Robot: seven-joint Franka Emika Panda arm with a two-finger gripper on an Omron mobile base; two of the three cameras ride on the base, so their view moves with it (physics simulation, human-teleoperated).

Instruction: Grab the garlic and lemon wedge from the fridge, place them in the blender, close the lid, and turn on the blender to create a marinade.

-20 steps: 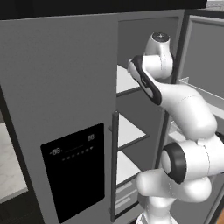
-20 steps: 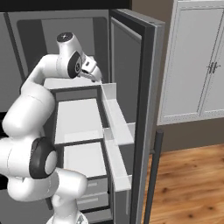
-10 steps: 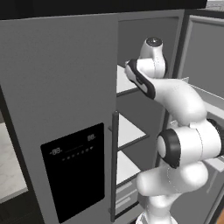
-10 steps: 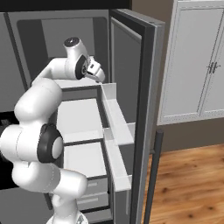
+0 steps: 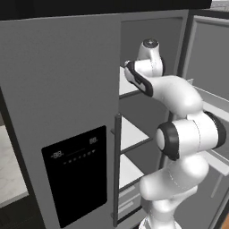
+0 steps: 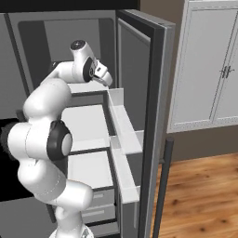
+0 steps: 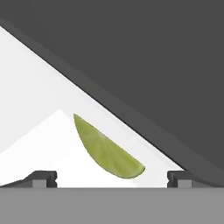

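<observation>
Lemon wedge lined up for pickup in the fridge

The gripper is spread wide so its tips straddle the lemon wedge, which is seen between them, lying on a white shelf.

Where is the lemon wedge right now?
In the hand view, the lemon wedge lies on a white fridge shelf, between the open gripper's fingertips, near the dark wall.

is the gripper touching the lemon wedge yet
Apart. In the hand view the lemon wedge lies on the white shelf between the two fingertips, with white shelf showing on both sides of it.
</observation>
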